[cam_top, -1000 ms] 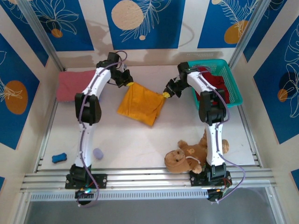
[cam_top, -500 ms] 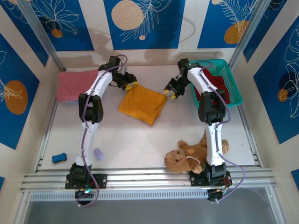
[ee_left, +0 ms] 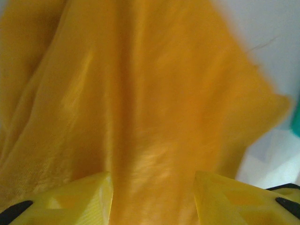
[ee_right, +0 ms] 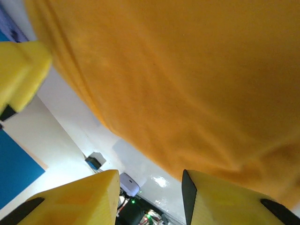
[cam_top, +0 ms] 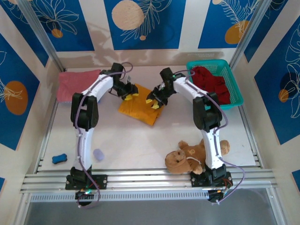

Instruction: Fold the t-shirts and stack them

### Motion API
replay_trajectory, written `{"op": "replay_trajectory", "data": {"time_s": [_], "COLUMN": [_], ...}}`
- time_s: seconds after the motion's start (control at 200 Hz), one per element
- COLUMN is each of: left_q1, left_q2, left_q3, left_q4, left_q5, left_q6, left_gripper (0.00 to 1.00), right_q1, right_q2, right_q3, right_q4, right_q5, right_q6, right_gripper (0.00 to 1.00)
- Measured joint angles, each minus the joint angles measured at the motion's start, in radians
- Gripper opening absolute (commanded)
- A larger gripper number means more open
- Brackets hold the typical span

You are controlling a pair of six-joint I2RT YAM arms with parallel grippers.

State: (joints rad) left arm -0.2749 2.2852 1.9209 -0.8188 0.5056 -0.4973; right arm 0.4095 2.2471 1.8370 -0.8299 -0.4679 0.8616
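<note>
Near edge of worktop (cam_top: 140, 140): teddy bear (cam_top: 185, 157). Mid-worktop: mustard-orange t-shirt (cam_top: 140, 111), loosely folded. Just over it: left gripper (cam_top: 131, 95) and right gripper (cam_top: 152, 103), both spread, pinching nothing. Far left: salmon-pink t-shirt (cam_top: 75, 84), folded. Far right: dark red t-shirt (cam_top: 213, 84), heaped in teal basket (cam_top: 206, 62).

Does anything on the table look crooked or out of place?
The orange shirt lies folded but turned diagonally, apart from the pink shirt at far left. A dark red shirt sits heaped in the basket, unfolded. The teddy sprawls at the near edge.
</note>
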Motion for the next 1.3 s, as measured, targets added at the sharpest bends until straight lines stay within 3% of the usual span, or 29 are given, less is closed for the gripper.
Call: {"op": "replay_trajectory", "data": {"time_s": [0.195,0.485,0.64,0.885,0.985,1.301], "left_q1": [0.002,-0.018,-0.056,-0.066,-0.066,-0.066], "left_q2": [-0.050,-0.298,-0.443,-0.514,-0.494,-0.402], "left_q3": [-0.200,-0.623,-0.785,-0.739,-0.682,-0.641], "left_q4": [0.088,0.266,0.296,0.251,0.240,0.227], "left_q5": [0.002,0.036,0.024,-0.036,-0.048,-0.055], "left_q6": [0.009,-0.064,-0.115,-0.104,-0.087,-0.069], "left_gripper": [0.38,0.40,0.41,0.45,0.45,0.45], "right_q1": [-0.019,-0.064,-0.053,-0.049,-0.041,0.003], "right_q2": [0.062,0.043,-0.055,-0.159,-0.127,0.011], "right_q3": [-0.040,-0.025,-0.023,0.031,0.047,0.046], "right_q4": [-0.031,-0.159,-0.229,-0.296,-0.310,-0.311], "right_q5": [0.020,0.064,0.117,0.266,0.323,0.360], "right_q6": [-0.018,-0.183,-0.262,-0.351,-0.388,-0.420], "right_gripper": [0.41,0.42,0.42,0.47,0.53,0.54]}}
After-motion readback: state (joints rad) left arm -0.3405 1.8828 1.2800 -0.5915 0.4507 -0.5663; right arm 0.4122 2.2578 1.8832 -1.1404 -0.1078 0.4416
